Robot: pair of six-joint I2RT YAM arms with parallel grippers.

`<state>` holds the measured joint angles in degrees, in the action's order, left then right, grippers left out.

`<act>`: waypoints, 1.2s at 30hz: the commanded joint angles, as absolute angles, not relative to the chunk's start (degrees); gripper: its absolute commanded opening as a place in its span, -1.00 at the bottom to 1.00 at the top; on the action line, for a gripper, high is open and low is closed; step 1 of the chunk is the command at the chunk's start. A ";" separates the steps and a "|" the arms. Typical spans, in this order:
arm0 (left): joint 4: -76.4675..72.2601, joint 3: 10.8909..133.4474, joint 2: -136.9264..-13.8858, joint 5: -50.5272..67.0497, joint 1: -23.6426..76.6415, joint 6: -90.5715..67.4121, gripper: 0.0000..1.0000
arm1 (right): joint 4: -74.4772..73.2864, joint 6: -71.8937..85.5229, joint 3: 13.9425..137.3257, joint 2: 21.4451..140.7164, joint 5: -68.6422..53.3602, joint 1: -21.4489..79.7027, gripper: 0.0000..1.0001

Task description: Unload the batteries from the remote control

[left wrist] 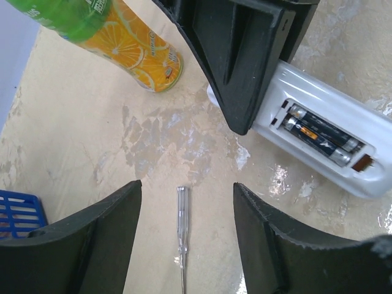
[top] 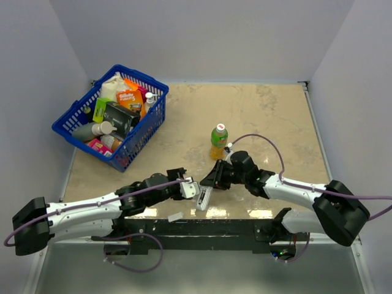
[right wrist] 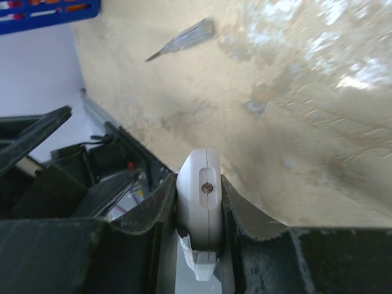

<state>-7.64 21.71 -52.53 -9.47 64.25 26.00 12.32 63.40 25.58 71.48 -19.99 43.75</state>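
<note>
Two black fingers (left wrist: 92, 239) of the left gripper (left wrist: 187, 190) fill the bottom of the left wrist view. They stand wide apart and hold nothing. Between them, at 6 o'clock, a thin clear stick (left wrist: 181, 226) lies flat on the table (left wrist: 73, 135).

At 3 o'clock in that view is the white remote control (left wrist: 318, 92). Its slot is open. Two dark batteries (left wrist: 321, 131) with shiny ends sit side by side inside it. At 11 o'clock stands a bottle (left wrist: 144, 55) with orange slices on its label.

The right gripper (right wrist: 199, 190) is closed tight on the remote control, one finger on each long side. Only the round white end pokes out between them in the right wrist view.

From above, the remote control (top: 204, 197) is held near 6 o'clock above the table, close to the front edge. The right gripper (top: 214, 177) holds it from 1 o'clock. The left gripper (top: 188, 188) is just beside it at 9 o'clock. The bottle (top: 218, 141) is at about 12 o'clock from the remote control. A blue basket (top: 138, 138) full of things sits at 10 o'clock. A small flat white piece (top: 176, 216) lies at 8 o'clock from the remote control.
</note>
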 commanded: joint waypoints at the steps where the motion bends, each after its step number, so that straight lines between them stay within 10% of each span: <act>1: -9.68 23.73 -51.42 -10.46 64.16 23.73 0.33 | 2.14 57.32 31.28 70.49 -10.91 43.33 -1.00; 17: 18.53 40.95 -56.51 -20.06 54.41 -20.99 0.56 | 3.07 54.06 27.87 67.23 -6.51 43.33 -0.99; 36: 20.83 39.11 -52.04 -17.23 53.35 -16.00 0.78 | 3.96 44.47 28.39 74.44 -7.03 43.42 -0.43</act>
